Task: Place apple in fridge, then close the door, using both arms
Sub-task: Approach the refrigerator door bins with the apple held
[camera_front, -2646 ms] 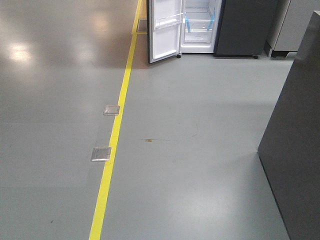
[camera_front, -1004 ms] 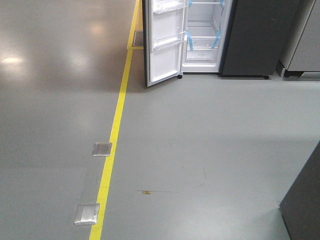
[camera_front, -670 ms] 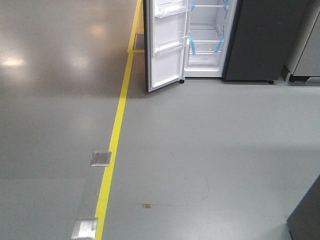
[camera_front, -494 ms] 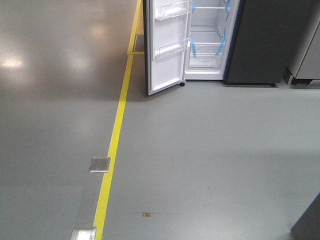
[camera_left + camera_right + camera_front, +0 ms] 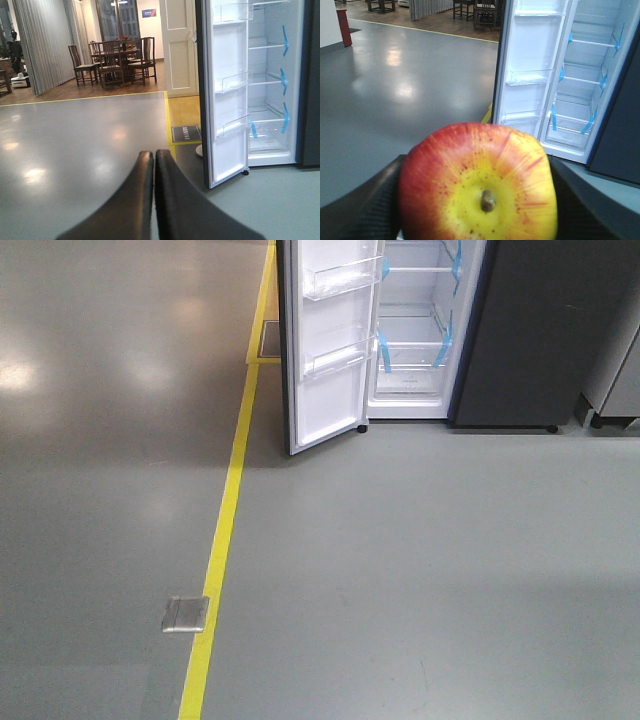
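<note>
Right claw [image 5: 478,202] around speckled apple [image 5: 470,165]

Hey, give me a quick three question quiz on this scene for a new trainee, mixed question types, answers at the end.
1. Fill in: the left claw is ____ (open or shut).
2. Which one grips the apple? A: the left claw. B: the right claw.
3. True or false: the fridge door stands open.

Key: 1 shut; 2 B; 3 true.
</note>
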